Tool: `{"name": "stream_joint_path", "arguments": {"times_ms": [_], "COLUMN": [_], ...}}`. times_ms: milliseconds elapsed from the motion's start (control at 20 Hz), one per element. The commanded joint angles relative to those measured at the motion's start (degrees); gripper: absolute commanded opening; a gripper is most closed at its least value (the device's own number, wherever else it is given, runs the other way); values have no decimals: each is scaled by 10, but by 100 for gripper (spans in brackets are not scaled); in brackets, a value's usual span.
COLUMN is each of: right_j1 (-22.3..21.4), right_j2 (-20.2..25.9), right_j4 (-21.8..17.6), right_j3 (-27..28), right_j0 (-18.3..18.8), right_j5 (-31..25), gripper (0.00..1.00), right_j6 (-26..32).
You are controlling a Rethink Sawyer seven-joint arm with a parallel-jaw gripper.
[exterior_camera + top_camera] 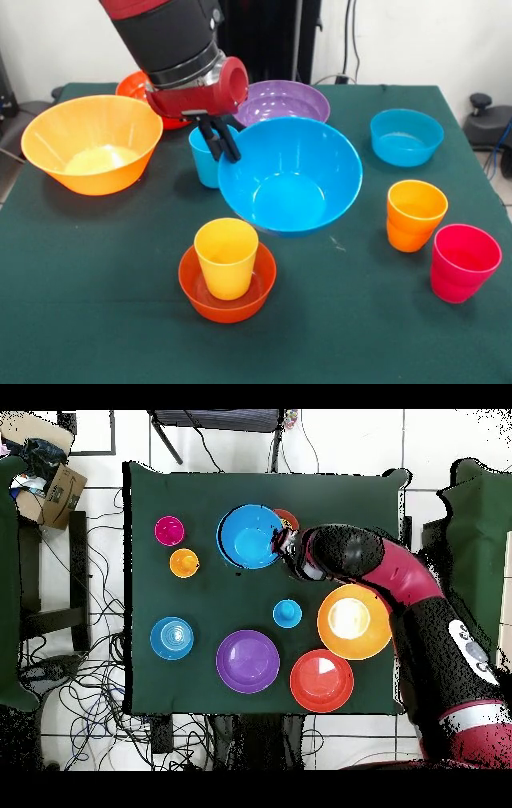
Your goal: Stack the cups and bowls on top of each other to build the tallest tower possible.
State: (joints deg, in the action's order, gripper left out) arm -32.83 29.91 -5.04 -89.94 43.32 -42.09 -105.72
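My gripper (225, 152) is shut on the left rim of the large blue bowl (308, 164), which hangs tilted above the table. Just below and in front of it, a yellow cup (226, 254) stands in the small red-orange bowl (232, 308). A blue cup (203, 160) stands right behind my fingers. In the overhead view my gripper (288, 546) pinches the blue bowl (248, 536), which covers the yellow cup; only an edge of the small red-orange bowl (289, 517) shows.
An orange cup (414, 214) and a pinkish red cup (464, 262) stand at the right, with the small teal-blue bowl (406, 138) behind them. The purple bowl (288, 100) and medium red-orange bowl (132, 84) are at the back. The large light orange bowl (92, 148) is at the left.
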Motion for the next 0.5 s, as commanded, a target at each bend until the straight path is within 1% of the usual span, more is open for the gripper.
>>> {"name": "stream_joint_path", "arguments": {"times_ms": [50,500], "right_j1": [22,22], "right_j2": [41,59], "right_j4": [-52,-72], "right_j3": [33,31], "right_j0": [11,25], "right_j5": [0,-10], "gripper": [0,0], "right_j6": [105,103]}}
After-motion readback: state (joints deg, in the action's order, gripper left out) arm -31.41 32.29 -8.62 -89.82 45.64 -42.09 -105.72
